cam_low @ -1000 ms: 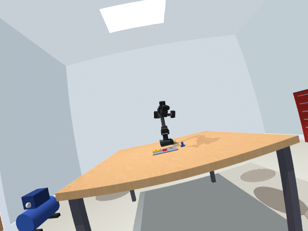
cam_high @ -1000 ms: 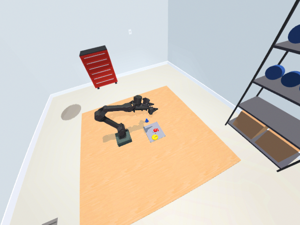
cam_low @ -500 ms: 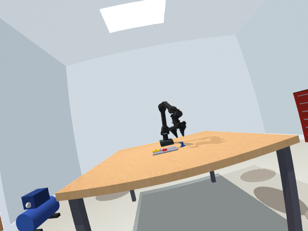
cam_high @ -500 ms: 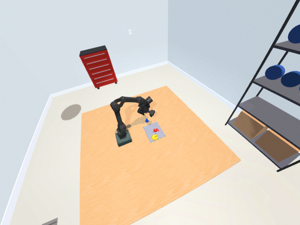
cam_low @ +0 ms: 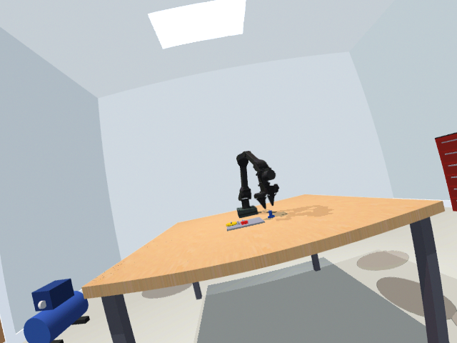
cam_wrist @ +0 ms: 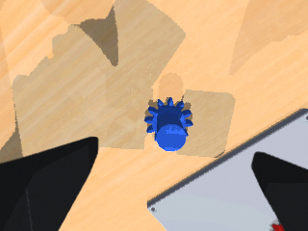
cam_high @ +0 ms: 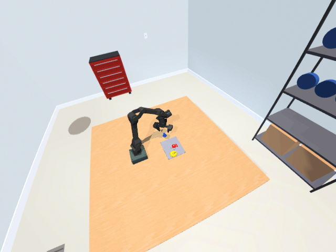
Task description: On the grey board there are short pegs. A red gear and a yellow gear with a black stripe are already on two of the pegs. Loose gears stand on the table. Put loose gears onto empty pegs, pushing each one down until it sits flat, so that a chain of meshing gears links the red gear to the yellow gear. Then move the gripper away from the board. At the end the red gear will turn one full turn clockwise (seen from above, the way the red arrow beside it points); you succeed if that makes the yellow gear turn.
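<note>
A blue gear with a round upright handle stands on the table just off the edge of the grey board. On the board are the red gear and the yellow gear, with a small gap between them. Pegs are too small to make out clearly. My gripper is open and empty, pointing down above the blue gear. In the wrist view the gear shows between and ahead of the wide-set fingers.
The arm's base stands on the wooden table beside the board. One corner of the board lies between the fingers in the wrist view, and its near edge runs from there up past the right finger's tip. Red drawers and shelving stand off the table.
</note>
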Action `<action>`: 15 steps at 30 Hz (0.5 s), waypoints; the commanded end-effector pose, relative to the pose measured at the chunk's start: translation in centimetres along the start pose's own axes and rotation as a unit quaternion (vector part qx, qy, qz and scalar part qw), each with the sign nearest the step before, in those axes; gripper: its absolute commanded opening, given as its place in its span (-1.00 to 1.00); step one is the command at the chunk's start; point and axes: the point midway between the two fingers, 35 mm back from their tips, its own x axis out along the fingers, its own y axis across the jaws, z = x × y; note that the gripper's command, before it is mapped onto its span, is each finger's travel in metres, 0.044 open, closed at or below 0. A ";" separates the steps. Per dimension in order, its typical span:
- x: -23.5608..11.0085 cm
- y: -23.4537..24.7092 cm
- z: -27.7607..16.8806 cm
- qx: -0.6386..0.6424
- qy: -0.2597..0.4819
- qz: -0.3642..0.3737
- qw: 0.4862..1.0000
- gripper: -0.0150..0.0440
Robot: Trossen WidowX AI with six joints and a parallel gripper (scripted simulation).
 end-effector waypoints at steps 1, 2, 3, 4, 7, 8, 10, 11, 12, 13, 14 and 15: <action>0.6 0.1 -0.1 -0.002 0.002 0.004 1.000 1.00; 0.7 0.1 -0.1 -0.002 0.002 0.004 1.000 1.00; 0.8 0.1 -0.1 -0.002 0.002 0.004 1.000 1.00; 1.0 0.1 -0.1 -0.002 0.002 0.004 1.000 1.00; 1.4 0.1 -0.1 -0.002 0.002 0.004 1.000 1.00; 1.6 0.1 -0.1 -0.002 0.002 0.004 1.000 1.00; 1.9 0.1 -0.1 -0.002 0.002 0.004 1.000 1.00; 2.1 0.1 -0.1 -0.002 0.002 0.004 1.000 1.00; 2.3 0.1 -0.1 -0.002 0.002 0.004 1.000 1.00; 2.4 0.1 -0.1 -0.002 0.002 0.004 1.000 1.00; 2.6 0.1 -0.1 -0.002 0.002 0.004 1.000 1.00; 2.7 0.1 -0.1 -0.002 0.002 0.004 1.000 1.00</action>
